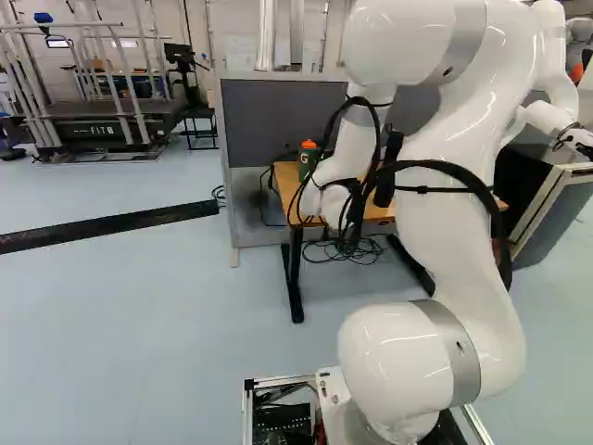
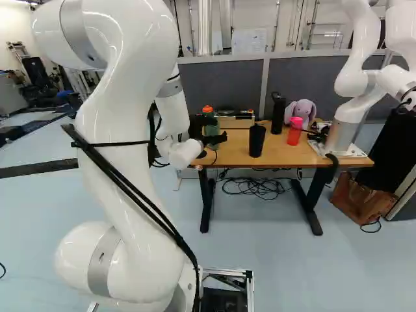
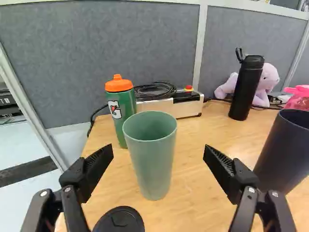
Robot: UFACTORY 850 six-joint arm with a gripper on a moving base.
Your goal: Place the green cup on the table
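Status: green cup [image 3: 151, 157] is upright on the wooden table [image 2: 289, 152], so the place condition looks met as things lie. My read: this is the release/back-off end of the task. Can't rule out a pre-grasp pose from these views alone; nothing is in the grip.

Gripper [image 3: 158, 152]: fingers spread wide, no contact from both sides. Cup sits in the gap line, just ahead of the fingertips, nearer the finger on the squeeze bottle side. In the right base view, cup and gripper are just above centre, at the table's near-left end. Can't make out the cup in the left base view.

Neighbours: green squeeze bottle with orange cap [image 3: 122, 110] just behind the cup; dark tumbler [image 3: 286, 152] beside the opposite finger; black lid [image 3: 119, 220] near, between the fingers.

Next: if it's released, retreat straight back, fingers kept wide, then clear. No sideways swing: likely to clip the cup or tumbler. If a regrasp is wanted, centre on the cup first, else one finger probably pushes it.
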